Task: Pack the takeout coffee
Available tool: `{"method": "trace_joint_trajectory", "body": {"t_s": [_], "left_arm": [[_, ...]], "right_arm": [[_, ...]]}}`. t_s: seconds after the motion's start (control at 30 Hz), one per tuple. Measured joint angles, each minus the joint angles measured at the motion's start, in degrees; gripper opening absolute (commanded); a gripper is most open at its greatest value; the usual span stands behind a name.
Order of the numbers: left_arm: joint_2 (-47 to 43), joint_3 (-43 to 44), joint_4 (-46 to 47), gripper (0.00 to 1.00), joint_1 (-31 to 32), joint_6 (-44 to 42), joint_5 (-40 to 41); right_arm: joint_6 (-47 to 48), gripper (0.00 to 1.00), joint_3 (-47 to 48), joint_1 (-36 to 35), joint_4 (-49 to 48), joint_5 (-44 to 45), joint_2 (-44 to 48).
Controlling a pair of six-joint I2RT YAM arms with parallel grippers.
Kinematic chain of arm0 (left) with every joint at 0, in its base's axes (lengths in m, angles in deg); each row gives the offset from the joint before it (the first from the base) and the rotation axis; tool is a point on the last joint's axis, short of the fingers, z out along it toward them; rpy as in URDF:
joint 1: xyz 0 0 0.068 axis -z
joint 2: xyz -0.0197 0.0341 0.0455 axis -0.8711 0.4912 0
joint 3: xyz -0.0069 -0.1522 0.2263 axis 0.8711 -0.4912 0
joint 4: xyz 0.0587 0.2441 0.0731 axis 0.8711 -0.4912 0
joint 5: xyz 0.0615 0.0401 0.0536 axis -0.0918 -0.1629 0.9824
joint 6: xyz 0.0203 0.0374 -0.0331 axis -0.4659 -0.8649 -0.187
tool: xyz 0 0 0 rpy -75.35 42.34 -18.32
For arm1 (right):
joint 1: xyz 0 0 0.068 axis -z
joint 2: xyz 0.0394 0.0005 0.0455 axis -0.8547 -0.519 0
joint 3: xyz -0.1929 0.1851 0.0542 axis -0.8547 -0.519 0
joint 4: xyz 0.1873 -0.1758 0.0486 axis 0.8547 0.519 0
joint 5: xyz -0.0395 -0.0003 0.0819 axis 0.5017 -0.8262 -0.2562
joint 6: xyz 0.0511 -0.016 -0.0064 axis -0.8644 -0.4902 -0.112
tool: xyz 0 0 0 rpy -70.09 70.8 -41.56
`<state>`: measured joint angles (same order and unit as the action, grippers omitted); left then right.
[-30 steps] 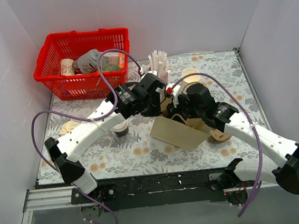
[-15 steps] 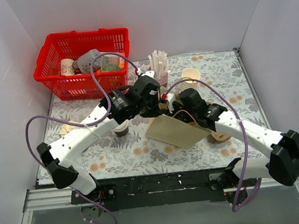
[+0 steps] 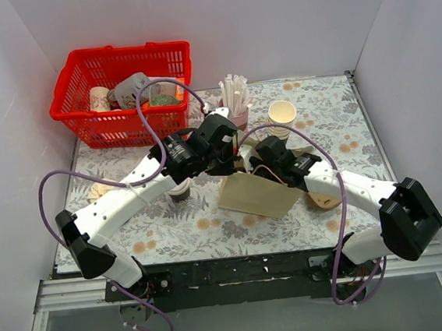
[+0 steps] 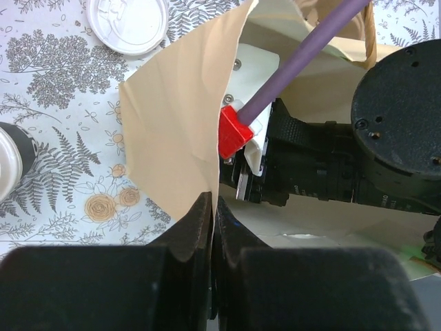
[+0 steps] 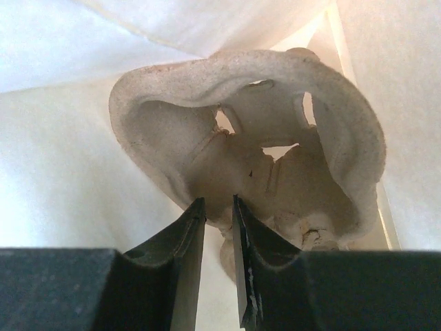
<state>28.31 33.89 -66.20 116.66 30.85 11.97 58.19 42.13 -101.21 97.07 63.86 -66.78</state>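
The left pincer (image 4: 212, 207) is pressed together on the cut edge of a tan paper bag (image 4: 172, 131), holding its mouth open; just ahead of it, inside that mouth, sits the black wrist of the right arm; the right pincer (image 5: 218, 210), deep in the bag, pinches the thin rim of a grey moulded-pulp cup carrier (image 5: 241, 138), one finger on each side of the wall; the dark brown paper cup with a round white plastic lid (image 3: 179, 190) stands upright on the flower-printed surface (image 3: 172, 229), outside the bag, off to the left pincer's left and apart from it; a loose round white plastic lid (image 4: 127, 24) lies farther ahead on that side
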Motion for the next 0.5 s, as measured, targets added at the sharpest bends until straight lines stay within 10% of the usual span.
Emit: {"method": "trace_joint_trajectory", "body": {"t_s": [0.5], "left_arm": [[-0.6, -2.8, -2.6, 0.00, -0.4, -0.1, 3.3]], "right_arm": [[0.4, 0.27, 3.7, -5.7, 5.3, 10.6, -7.4]]}}
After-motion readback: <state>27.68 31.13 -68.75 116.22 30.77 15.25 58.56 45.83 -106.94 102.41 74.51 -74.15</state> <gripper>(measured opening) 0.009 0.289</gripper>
